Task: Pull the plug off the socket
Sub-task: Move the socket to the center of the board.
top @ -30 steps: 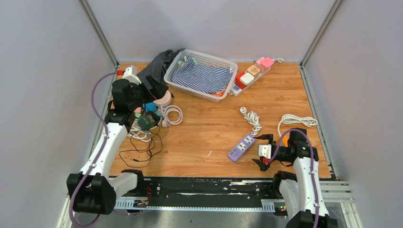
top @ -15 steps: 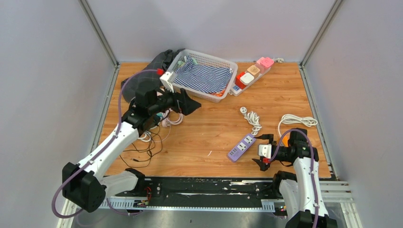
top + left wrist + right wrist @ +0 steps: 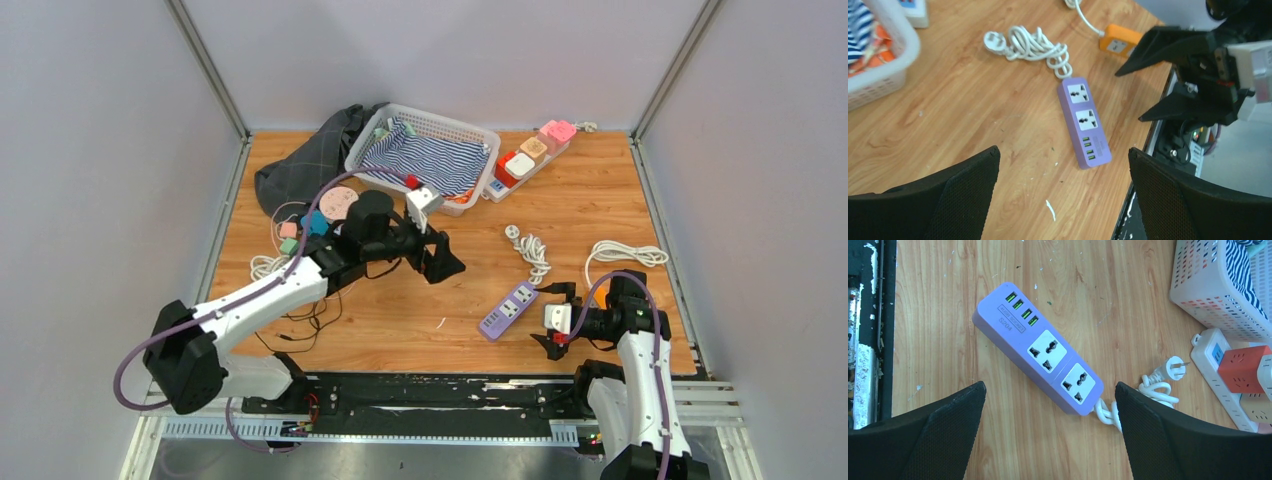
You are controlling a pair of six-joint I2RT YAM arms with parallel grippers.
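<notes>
- toward the right front of the surface [image 3: 400, 320] lies the purple power strip [image 3: 510, 310], flat, with both sockets empty; its bundled white cord [image 3: 533, 255] sits just behind it, and the plug [image 3: 512, 231] lies loose on the wood.
- right fingers [image 3: 543, 318] spread wide, low and just right of the strip, holding nothing.
- left fingers [image 3: 445, 262] also apart, hovering to the strip's left, with only bare wood between.
- at the far edge, a white power strip [image 3: 1205, 365] carries red, white, orange and pink cube plugs [image 3: 506, 168], touching a white basket [image 3: 440, 122] of striped cloth [image 3: 425, 160].
- another coiled cord [image 3: 625, 253] lies to the right; a dark bag [image 3: 300, 170] and tangled cables [image 3: 290, 265] sit far left.
</notes>
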